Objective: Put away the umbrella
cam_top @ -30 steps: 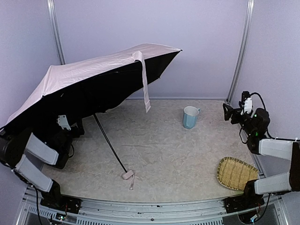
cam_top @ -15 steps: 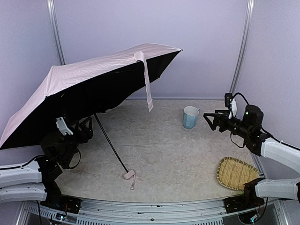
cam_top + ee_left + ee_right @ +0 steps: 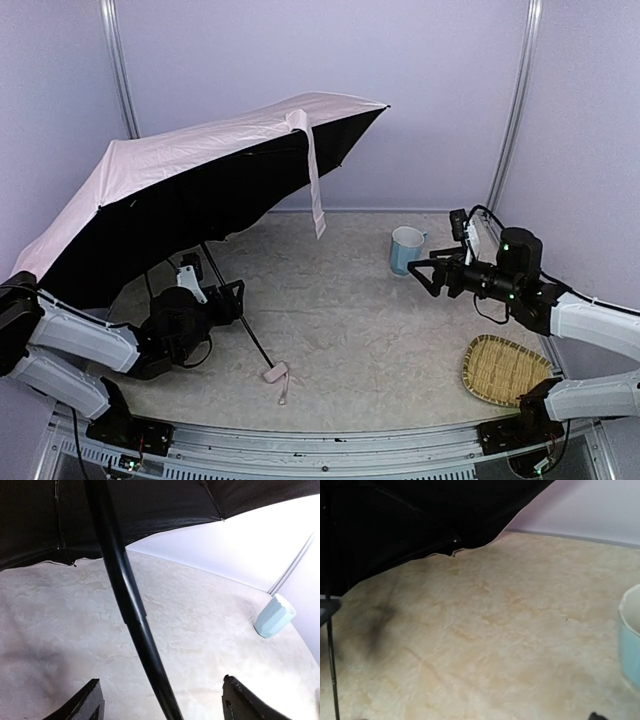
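The umbrella stands open on the left, with its pale pink canopy (image 3: 190, 155) tilted over the black lining (image 3: 170, 225). Its thin black shaft (image 3: 238, 320) slants down to the small pink handle (image 3: 273, 375), which rests on the table with its strap. My left gripper (image 3: 228, 298) is open around the shaft. In the left wrist view the shaft (image 3: 125, 595) runs between my two fingers (image 3: 82, 705), apart from both. My right gripper (image 3: 420, 275) is open and empty, hovering just in front of the light-blue cup (image 3: 406, 250) and pointing at the umbrella.
The cup also shows in the left wrist view (image 3: 274, 616) and at the right edge of the right wrist view (image 3: 631, 640). A woven bamboo tray (image 3: 505, 370) lies at the front right. The black lining (image 3: 420, 515) overhangs the table's left half.
My left arm has swung right from under the canopy, bringing its open gripper around the shaft. My right arm has moved left from the back right corner, up to the cup.
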